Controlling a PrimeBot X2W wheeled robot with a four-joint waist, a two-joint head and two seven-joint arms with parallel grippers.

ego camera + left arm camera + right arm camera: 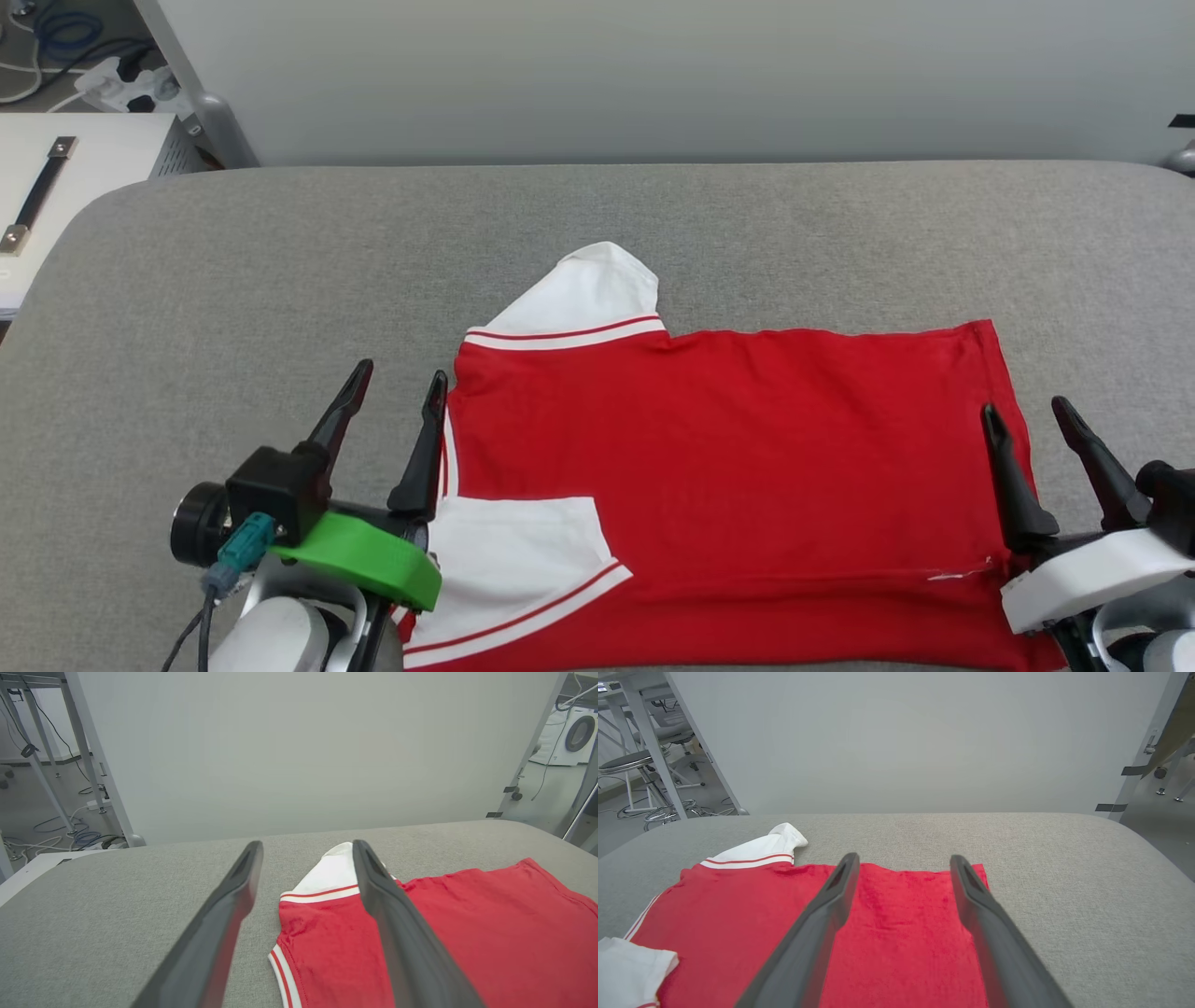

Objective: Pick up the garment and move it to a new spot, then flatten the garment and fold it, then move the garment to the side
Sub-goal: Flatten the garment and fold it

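- Head view: the red shirt (728, 448) lay flat on the grey surface (280, 261), one white sleeve folded over it.
- Left wrist view: the left claw (307, 843) gaped wide and empty above the shirt's striped edge.
- Right wrist view: the right claw (904, 857) gaped wide and empty above its hem.

Text check, all three views — nothing legible. The garment (728, 448) shows me plain red cloth with white, red-striped trim — no letters, numbers, labels or brand marks that I can read.
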